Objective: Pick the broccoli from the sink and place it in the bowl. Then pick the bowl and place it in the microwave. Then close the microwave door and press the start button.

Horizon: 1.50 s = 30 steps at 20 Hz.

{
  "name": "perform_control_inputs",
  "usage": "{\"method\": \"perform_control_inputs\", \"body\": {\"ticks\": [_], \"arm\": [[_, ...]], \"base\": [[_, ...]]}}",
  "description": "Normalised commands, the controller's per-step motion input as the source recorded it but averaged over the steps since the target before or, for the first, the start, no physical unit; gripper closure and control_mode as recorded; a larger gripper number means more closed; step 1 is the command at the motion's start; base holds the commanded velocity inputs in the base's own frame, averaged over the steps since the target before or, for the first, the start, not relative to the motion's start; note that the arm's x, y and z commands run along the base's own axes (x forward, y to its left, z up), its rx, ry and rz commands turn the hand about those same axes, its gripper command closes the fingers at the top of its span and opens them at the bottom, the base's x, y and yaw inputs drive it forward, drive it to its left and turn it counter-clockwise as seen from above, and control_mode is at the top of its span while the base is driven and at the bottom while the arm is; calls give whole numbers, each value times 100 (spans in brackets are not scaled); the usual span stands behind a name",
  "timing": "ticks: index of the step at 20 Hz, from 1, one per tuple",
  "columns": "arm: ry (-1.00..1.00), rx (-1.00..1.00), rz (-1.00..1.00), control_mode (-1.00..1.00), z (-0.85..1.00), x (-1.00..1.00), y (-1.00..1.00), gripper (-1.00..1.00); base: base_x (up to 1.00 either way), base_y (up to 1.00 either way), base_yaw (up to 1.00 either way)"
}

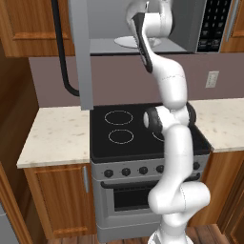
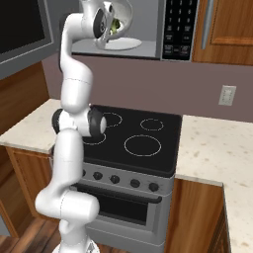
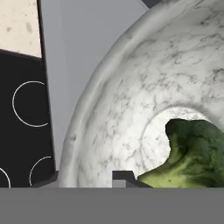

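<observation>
Unreadable button panel [image 2: 177,27] on microwave [image 2: 148,29]

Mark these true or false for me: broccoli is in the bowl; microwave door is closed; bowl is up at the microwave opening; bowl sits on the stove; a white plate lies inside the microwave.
1. The broccoli lies inside the bowl. True.
2. The microwave door is closed. False: it stands swung open at the left of the microwave.
3. The bowl is up at the microwave opening. True: the right base view shows it at the arm's end in front of the cavity.
4. The bowl sits on the stove. False: the black cooktop carries nothing; the bowl is high above it.
5. A flat white plate lies on the microwave floor. True.
</observation>
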Motion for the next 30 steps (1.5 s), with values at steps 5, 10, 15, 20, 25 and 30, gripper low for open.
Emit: {"method": "perform_control_inputs", "body": {"ticks": [5,10,15,20,25,30], "arm": [[0,0,0,-100,9,61,0,100],[0,0,0,-100,3,10,0,-100],[0,0,0,-100,34,0,0,-100],[0,0,0,-100,60,0,3,-100],[0,0,0,-100,67,-11,3,-100],[0,0,0,-100,27,-86,5,-100]], "base": [[0,0,0],[0,0,0],[0,0,0],[0,0,0],[0,0,0],[0,0,0]]}}
